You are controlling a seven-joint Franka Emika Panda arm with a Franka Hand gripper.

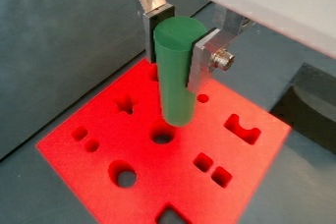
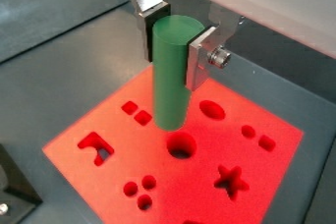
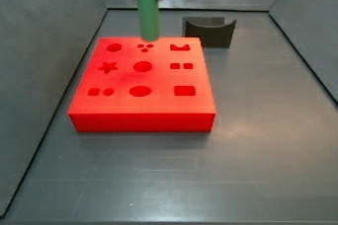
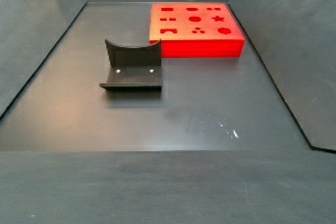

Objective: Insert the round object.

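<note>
wrist views and one side view show gripper (image 1: 184,39) clamping round object (image 1: 175,71).

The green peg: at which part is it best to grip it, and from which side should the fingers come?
Grip the green peg at its upper end, coming from above, as the gripper does now: it hangs upright over the red block, leaving its lower end free.

both wrist views sit close on the gripper (image 1: 184,41) (image 2: 180,39) and look steeply down along the peg (image 1: 176,71) (image 2: 171,71) onto the red block (image 1: 92,169) (image 2: 282,184), each from a different side. i get one side view fairly near, facing the block's (image 3: 138,120) front. another sits farther back, past the fixture (image 4: 132,66), with the block (image 4: 197,43) far off. all four share the block and peg.
</note>
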